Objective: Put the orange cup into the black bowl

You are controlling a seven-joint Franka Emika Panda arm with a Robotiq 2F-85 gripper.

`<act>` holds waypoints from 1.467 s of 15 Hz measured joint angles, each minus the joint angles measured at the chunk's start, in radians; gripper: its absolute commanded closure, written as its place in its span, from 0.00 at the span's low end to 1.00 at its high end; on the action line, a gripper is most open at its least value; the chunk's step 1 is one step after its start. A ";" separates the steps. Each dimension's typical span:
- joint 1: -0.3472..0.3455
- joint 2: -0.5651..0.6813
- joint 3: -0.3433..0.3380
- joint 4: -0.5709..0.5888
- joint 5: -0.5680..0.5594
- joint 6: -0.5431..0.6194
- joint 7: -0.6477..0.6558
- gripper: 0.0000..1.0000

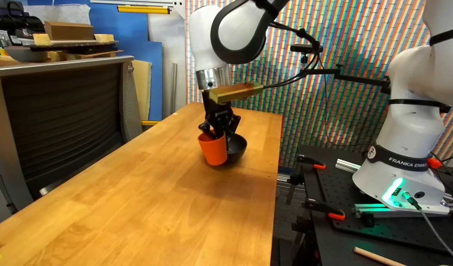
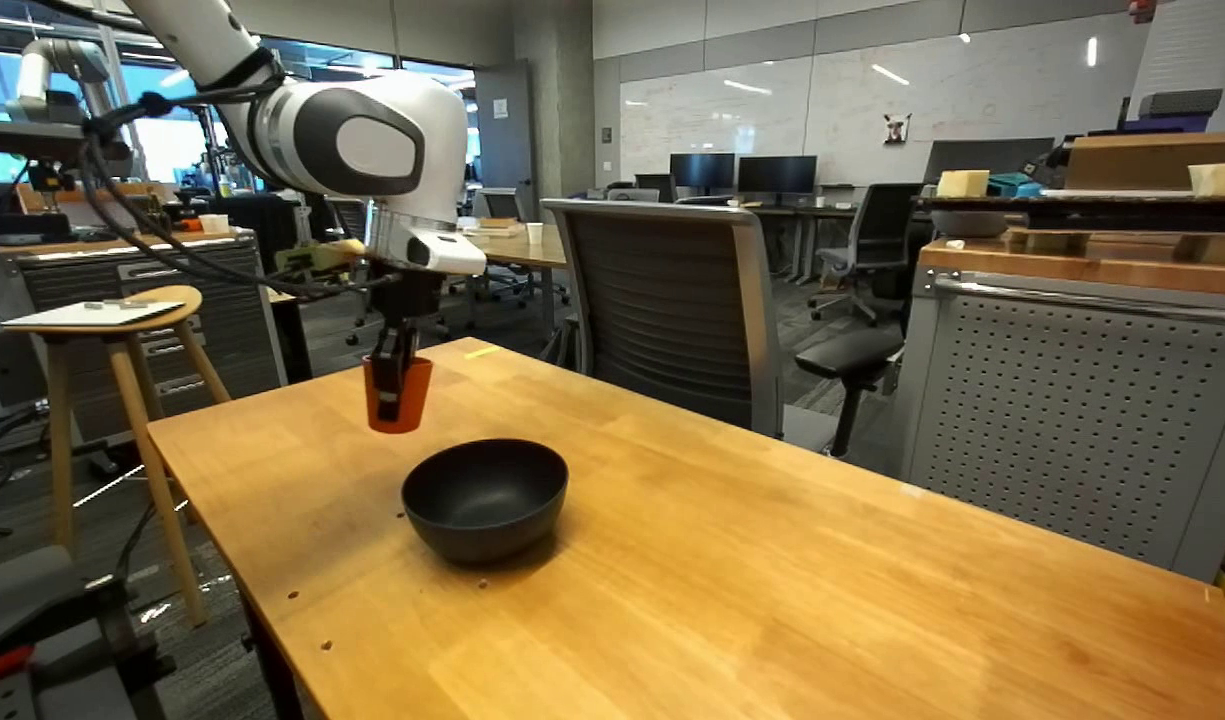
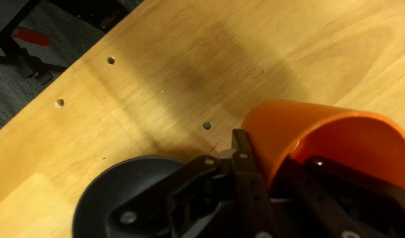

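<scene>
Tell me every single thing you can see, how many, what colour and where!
Table: 1, light brown, in the middle
Black bowl: 1, black, on the table
Orange cup: 1, orange, beside the bowl, not in it
Chairs: several, dark, one beside the table, others behind
Stool: 1, pale wood, near the table's corner
Cabinet: 1, grey, beyond the nearest chair
Box: 1, brown, above the cabinet
Monitors: at least 2, black, far background
Stick: 1, pale wood, on a black bench
More behind: too crowded or small to count
Robot arm: 1, white and black, over the table
Gripper: 1, black, shut on the cup's wall
</scene>
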 measured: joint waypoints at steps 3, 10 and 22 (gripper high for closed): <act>-0.044 -0.158 -0.027 -0.131 0.001 0.057 0.038 0.96; -0.158 -0.355 -0.026 -0.307 -0.138 0.229 0.254 0.96; -0.225 -0.164 -0.015 -0.316 -0.417 0.307 0.606 0.96</act>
